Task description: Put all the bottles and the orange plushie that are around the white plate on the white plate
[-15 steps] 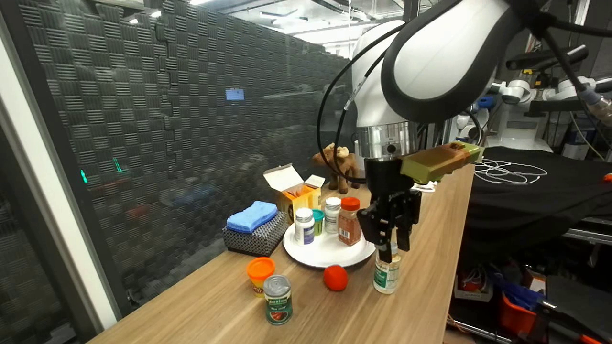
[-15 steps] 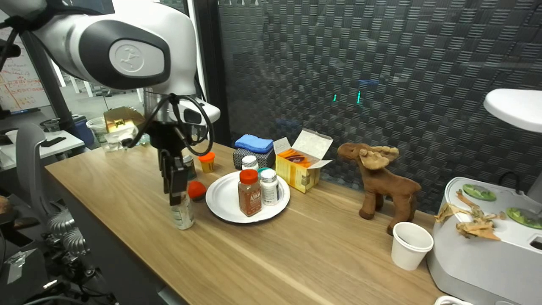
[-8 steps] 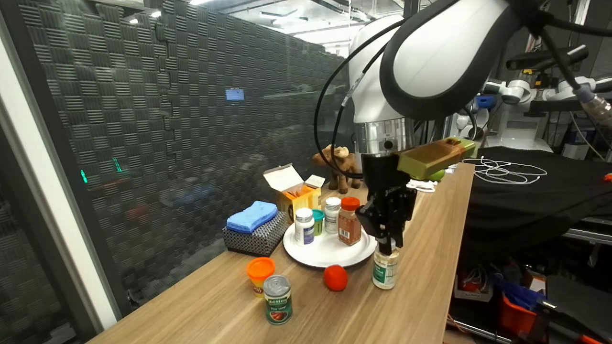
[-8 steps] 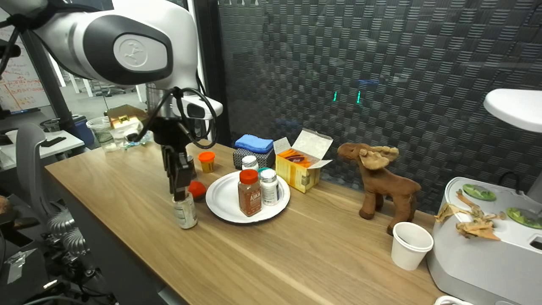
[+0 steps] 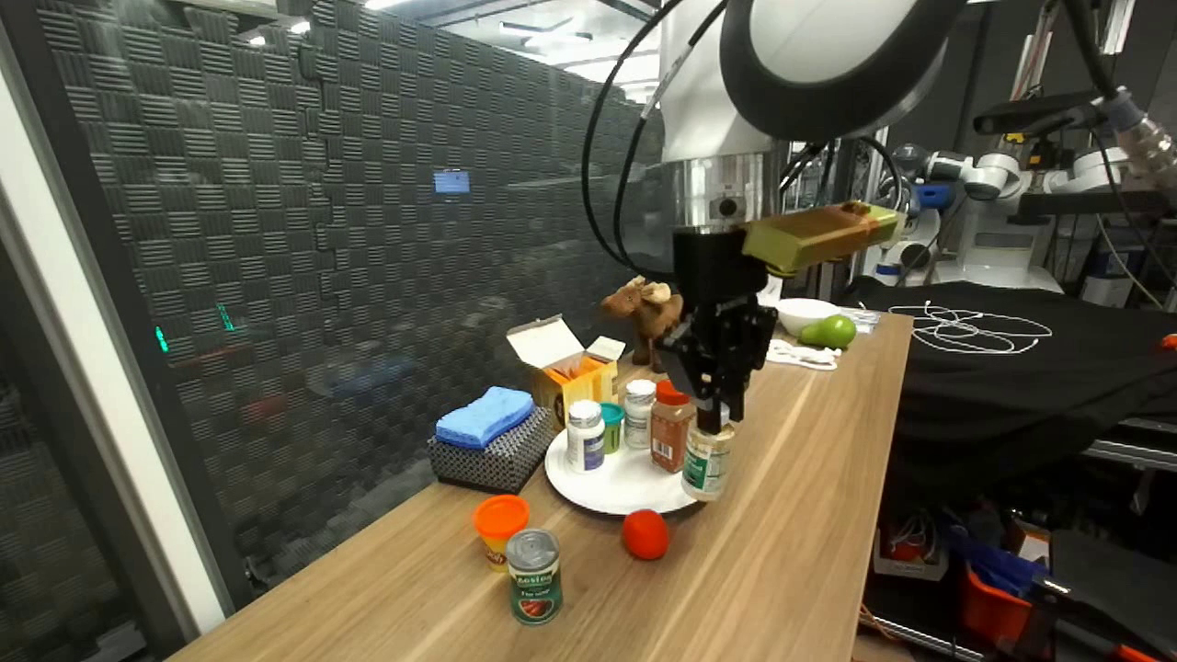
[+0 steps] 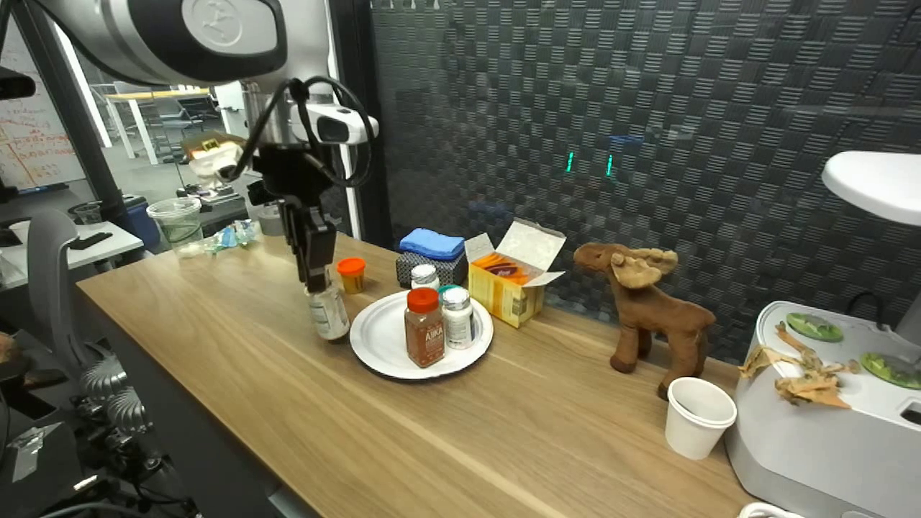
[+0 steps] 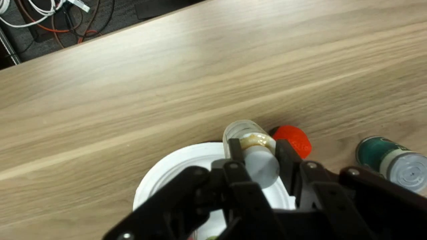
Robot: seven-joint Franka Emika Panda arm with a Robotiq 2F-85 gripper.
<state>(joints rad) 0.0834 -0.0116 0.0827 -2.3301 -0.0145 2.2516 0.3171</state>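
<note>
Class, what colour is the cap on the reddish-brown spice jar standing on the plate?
The spice jar has a red cap, clearest in an exterior view.

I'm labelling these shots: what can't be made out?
Wrist view: white plate, partly behind the claw, cut off by the bottom edge.
In an exterior view: green tub, mostly behind a white bottle and the red-capped jar.
Both exterior views: label text on the held bottle, too small.

Stand upright on the flat, round white plate (image 6: 378,338) as one red-capped brownish bottle (image 6: 424,337) and two pale-capped white bottles (image 6: 459,324). Hangs tilted near the plate's rim as one green-labelled bottle (image 5: 704,467).
</note>
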